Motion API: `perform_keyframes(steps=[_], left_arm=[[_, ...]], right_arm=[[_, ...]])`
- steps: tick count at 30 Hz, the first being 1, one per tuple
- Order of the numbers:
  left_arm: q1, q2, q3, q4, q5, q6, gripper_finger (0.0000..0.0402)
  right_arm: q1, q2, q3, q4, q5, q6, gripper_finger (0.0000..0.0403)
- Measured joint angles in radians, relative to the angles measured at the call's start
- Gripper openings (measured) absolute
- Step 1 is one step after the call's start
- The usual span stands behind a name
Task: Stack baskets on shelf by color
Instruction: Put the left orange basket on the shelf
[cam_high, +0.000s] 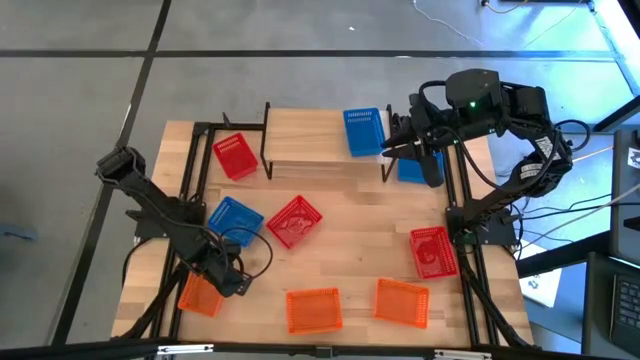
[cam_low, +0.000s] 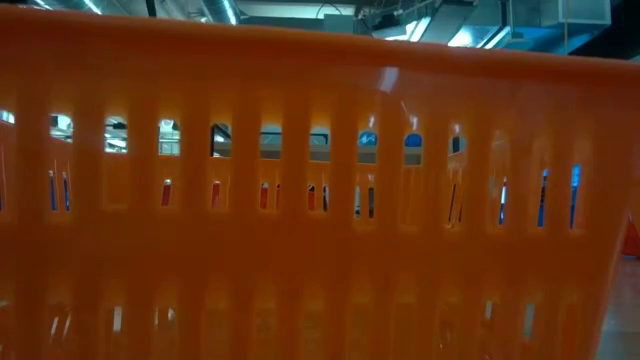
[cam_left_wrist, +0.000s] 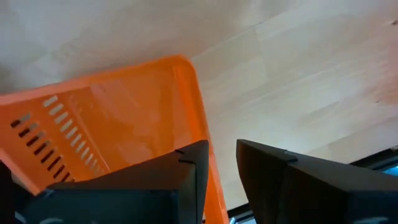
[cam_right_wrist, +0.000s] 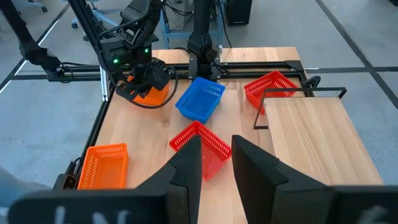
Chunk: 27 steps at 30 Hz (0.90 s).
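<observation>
**Shelf** (cam_high: 310, 140): stands at the far middle of the table (cam_high: 350, 240). Its plank carries one blue basket (cam_high: 363, 132) toward the right end, probably the start of the blue stack. The rest of the plank is bare.

**Left gripper** (cam_high: 228, 278): low at the near left corner, on an orange basket (cam_high: 198, 296). In the left wrist view its fingers (cam_left_wrist: 186, 180) stand apart astride one side wall of that basket (cam_left_wrist: 124, 118), one finger inside and one outside. A sliver of gap shows beside the wall, so the jaws read as open around the rim, not clamped. This looks like the set-up for a pinch and lift by the wall.

**Right gripper** (cam_high: 428, 165): at the right end of the shelf, over a second blue basket (cam_high: 405, 172) that sits just beside the shelf and is partly hidden by the arm. In the right wrist view its jaws are apart with nothing between them.

**Loose on the table:**
- red basket (cam_high: 235, 156), just left of the shelf
- blue basket (cam_high: 235, 218) and tilted red basket (cam_high: 295, 220), side by side in the middle
- red basket (cam_high: 433, 250), at the right
- two more orange baskets (cam_high: 313, 308) (cam_high: 402, 302), along the near edge

**In the way:** the middle blue and red baskets lie between the near left corner and the shelf, so a carried basket would likely need to pass over them. The low view is filled by an orange basket's slotted wall (cam_low: 320, 200).
</observation>
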Motion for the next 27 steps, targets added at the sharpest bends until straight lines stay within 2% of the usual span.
perform_keyframes(steps=[6,13,27], left_arm=[[0.000,0.027,0.000,-0.002,-0.019,0.001,0.0075],[-0.008,0.128,-0.001,0.025,0.010,-0.007,0.0075],[-0.013,0.072,-0.001,0.057,0.026,-0.130,0.0075]], right_arm=[[0.000,0.000,0.000,-0.001,0.000,0.000,0.0086],[0.000,0.000,0.000,-0.002,0.000,0.000,0.0086],[0.000,0.000,0.000,-0.002,0.000,0.000,0.0086]])
